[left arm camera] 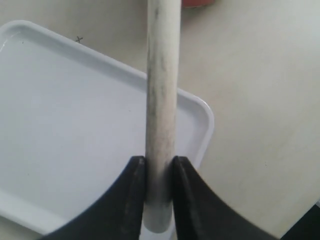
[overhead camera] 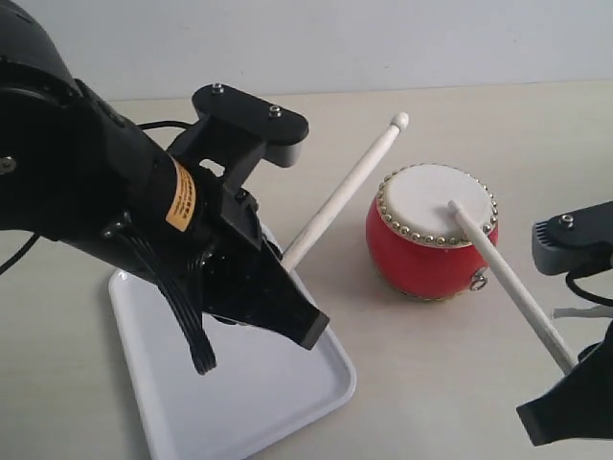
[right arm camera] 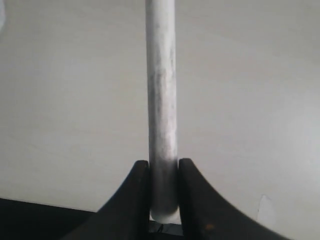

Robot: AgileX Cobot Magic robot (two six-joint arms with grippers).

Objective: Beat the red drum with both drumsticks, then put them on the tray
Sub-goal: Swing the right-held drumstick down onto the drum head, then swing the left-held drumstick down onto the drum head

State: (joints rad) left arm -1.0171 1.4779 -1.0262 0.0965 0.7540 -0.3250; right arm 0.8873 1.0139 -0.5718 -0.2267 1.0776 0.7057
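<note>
The red drum (overhead camera: 429, 233) stands on the table right of centre, cream head up. My left gripper (overhead camera: 292, 278) (left arm camera: 159, 162) is shut on the butt of one drumstick (overhead camera: 345, 190) (left arm camera: 161, 100); that stick slants up over the table and its rounded tip shows in the exterior view just above the left part of the drum, clear of it. My right gripper (overhead camera: 575, 369) (right arm camera: 163, 165) is shut on the other drumstick (overhead camera: 508, 283) (right arm camera: 161, 100), whose tip rests on the drumhead. The white tray (overhead camera: 249, 402) (left arm camera: 60, 125) lies under my left gripper. A sliver of the drum's red body (left arm camera: 197, 2) shows in the left wrist view.
The pale tabletop (overhead camera: 450, 383) surrounds the drum and tray. A black cable (overhead camera: 158, 125) runs behind the left arm. Part of the right arm's grey housing (overhead camera: 570, 240) stands right of the drum.
</note>
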